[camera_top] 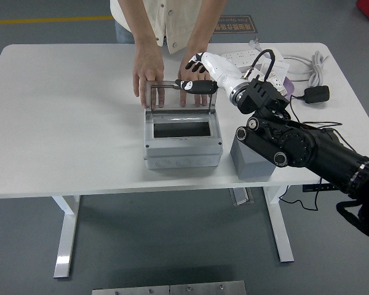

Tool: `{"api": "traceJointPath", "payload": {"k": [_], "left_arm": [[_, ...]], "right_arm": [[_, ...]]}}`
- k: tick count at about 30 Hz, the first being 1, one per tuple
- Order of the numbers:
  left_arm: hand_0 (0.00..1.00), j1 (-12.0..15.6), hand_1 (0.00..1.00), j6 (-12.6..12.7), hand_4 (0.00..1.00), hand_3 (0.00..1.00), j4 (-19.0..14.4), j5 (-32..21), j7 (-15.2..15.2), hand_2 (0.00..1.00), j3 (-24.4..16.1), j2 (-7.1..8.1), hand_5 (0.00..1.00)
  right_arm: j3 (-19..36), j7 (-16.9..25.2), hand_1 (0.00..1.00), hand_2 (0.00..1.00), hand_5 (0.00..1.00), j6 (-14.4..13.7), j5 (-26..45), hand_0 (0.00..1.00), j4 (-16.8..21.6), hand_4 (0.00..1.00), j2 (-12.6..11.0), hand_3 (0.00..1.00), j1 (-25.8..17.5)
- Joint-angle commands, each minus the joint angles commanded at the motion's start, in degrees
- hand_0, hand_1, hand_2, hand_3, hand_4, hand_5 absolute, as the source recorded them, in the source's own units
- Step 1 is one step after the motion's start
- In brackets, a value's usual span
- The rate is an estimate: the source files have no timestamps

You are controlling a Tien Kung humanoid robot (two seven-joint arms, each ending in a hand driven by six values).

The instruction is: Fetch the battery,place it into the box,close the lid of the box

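Observation:
The grey box (182, 149) stands mid-table with its clear lid (178, 96) raised upright at the back. The inside looks dark, and no battery shows in it. My right hand (195, 75), white with black fingertips, hovers at the lid's top right edge. Its fingers are spread and its thumb lies along the rim; it holds nothing. A person at the far side has one hand (148, 69) on the lid's left top corner and the other hand (186, 92) behind the lid. My left arm is out of view.
A grey block (253, 161) sits just right of the box, under my right forearm (295, 142). A power strip (243, 58), white cables (310, 63) and a black adapter (313, 94) lie at the back right.

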Motion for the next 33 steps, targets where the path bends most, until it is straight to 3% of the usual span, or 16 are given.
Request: {"api": "traceJointPath", "payload": {"k": [8,26,33], "left_arm": [[0.578,0.5,0.583,0.1,0.542,0.561,0.0,0.4,0.1,0.549,-0.7,-0.01,0.002],[0.578,1.4,0.583,0.2,0.542,0.560,0.0,-0.2,0.0,0.548,-1.5,-0.36,0.002],[0.578,1.5,0.583,0.3,0.542,0.560,0.0,-0.6,-0.1,0.548,-1.4,-0.42,0.002]], "right_arm": [[-1.6,-1.1,0.690,0.688,0.609,0.8,-1.3,0.793,2.0,0.828,-0.6,0.678,-0.9],[-2.9,-5.3,0.685,0.687,0.607,3.2,-11.7,0.780,15.4,0.822,-4.1,0.673,-2.6],[-3.7,-6.1,0.683,0.687,0.612,3.8,-13.2,0.766,18.6,0.823,-5.2,0.673,-3.3]]}}
